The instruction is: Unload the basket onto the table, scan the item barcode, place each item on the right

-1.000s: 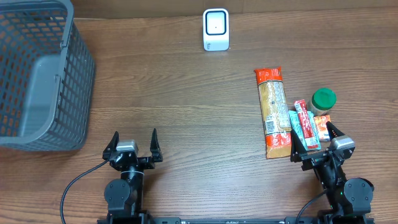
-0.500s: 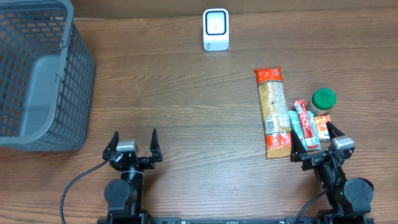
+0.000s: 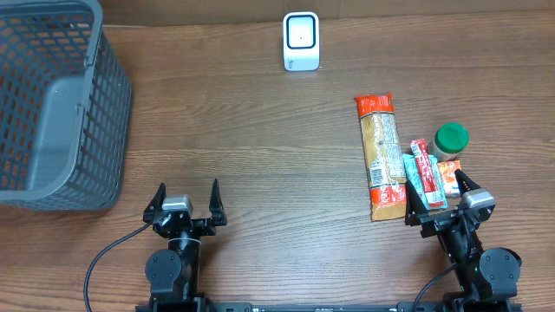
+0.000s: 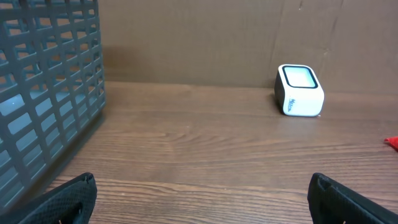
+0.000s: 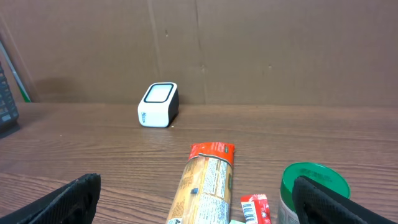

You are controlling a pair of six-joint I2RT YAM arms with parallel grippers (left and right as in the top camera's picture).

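A long pasta packet with orange ends (image 3: 380, 156) (image 5: 208, 180) lies at the right of the table. Beside it lie a red-and-teal packet (image 3: 427, 173) (image 5: 255, 208) and a green-lidded jar (image 3: 450, 139) (image 5: 312, 186). The white barcode scanner (image 3: 301, 42) (image 4: 299, 90) (image 5: 158, 104) stands at the far middle. My right gripper (image 3: 440, 198) (image 5: 202, 205) is open just in front of these items, holding nothing. At the near left my left gripper (image 3: 186, 201) (image 4: 202, 199) is open over bare wood.
A grey mesh basket (image 3: 52, 104) (image 4: 43, 93) fills the far left corner. A brown cardboard wall (image 4: 217, 37) backs the table behind the scanner.
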